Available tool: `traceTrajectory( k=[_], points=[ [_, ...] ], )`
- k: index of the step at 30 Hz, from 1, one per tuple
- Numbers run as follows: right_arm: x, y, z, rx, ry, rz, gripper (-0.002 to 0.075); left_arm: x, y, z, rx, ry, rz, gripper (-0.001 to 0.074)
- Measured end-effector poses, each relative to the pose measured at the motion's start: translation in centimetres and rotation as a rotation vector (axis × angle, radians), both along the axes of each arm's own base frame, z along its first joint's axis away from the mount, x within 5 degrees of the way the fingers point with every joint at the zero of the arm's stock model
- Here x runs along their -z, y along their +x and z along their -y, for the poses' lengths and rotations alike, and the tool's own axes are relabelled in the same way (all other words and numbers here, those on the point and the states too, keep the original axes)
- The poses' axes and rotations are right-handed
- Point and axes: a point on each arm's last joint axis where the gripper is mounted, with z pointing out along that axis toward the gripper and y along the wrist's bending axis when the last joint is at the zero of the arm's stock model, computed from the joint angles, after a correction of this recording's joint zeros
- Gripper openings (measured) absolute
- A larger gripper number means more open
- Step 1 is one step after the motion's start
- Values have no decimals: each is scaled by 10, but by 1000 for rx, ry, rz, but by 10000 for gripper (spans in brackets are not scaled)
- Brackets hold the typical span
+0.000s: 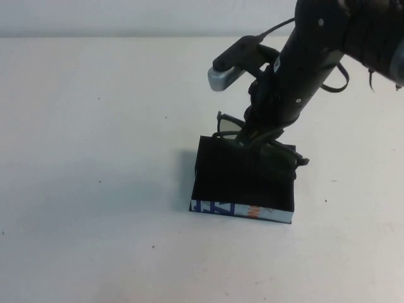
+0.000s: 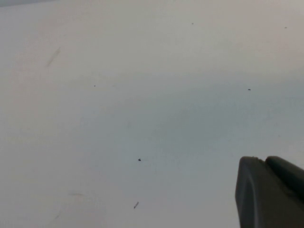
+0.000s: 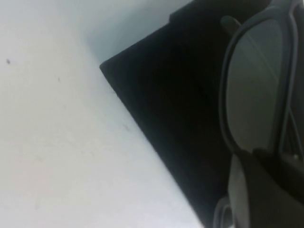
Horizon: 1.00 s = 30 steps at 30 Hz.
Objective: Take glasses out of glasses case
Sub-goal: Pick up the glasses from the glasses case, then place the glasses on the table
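The glasses case (image 1: 243,180) is a black open box on the white table, its white printed side (image 1: 240,211) facing me. My right gripper (image 1: 255,134) comes down from the upper right and is shut on the glasses (image 1: 227,126) at their middle. It holds them tilted over the case's far edge, with one end sticking out at the right (image 1: 298,159). In the right wrist view a greyish lens (image 3: 251,95) shows above the black case (image 3: 180,109), with my right gripper (image 3: 259,159) closed on the frame. My left gripper (image 2: 266,164) is shut and empty over bare table, outside the high view.
The white table (image 1: 95,158) stretches wide to the left and in front of the case. The right arm's silver wrist camera (image 1: 222,77) hangs above the case's far side. A pale wall runs along the table's far edge.
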Motion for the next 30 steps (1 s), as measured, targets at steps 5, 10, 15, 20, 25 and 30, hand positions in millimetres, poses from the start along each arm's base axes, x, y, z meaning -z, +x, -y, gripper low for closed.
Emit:
traceTrajectory(
  k=[5, 10, 15, 20, 25, 30],
  points=[
    [-8, -17, 11, 159, 27, -67, 15, 0, 0, 0, 0, 0, 0, -4],
    [6, -36, 42, 315, 14, -175, 15, 0, 0, 0, 0, 0, 0, -4],
    [17, -58, 88, 507, 47, -183, 15, 0, 0, 0, 0, 0, 0, -5],
    [34, -83, 126, 715, 122, -143, 15, 0, 0, 0, 0, 0, 0, -4],
    [71, -96, 146, 884, 184, -103, 15, 0, 0, 0, 0, 0, 0, -4],
    [93, -92, 147, 926, 208, -87, 15, 0, 0, 0, 0, 0, 0, -4]
  ],
)
